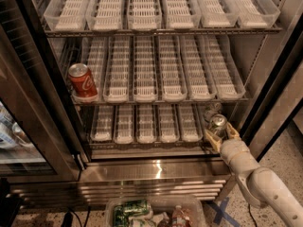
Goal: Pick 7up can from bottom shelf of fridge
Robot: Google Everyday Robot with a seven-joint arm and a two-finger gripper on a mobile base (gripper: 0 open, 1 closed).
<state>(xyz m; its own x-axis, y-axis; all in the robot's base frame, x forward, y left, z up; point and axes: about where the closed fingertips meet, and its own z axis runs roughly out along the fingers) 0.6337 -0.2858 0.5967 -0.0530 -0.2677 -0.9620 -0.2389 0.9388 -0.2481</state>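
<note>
The 7up can (218, 122), with a shiny silver top and a dull body, stands at the right end of the bottom shelf (142, 144) of the fridge (156, 171). My gripper (220, 130) reaches in from the lower right. Its yellowish fingers (211, 140) sit at both sides of the can, open. The can is upright at shelf level. A second silvery shape (211, 110) shows just behind it; I cannot tell if it is a can or a reflection.
A red Coca-Cola can (83, 82) stands at the left of the middle shelf. The open glass door (28, 126) is on the left and the dark frame post (274, 103) on the right. A clear bin (156, 212) of cans sits on the floor below.
</note>
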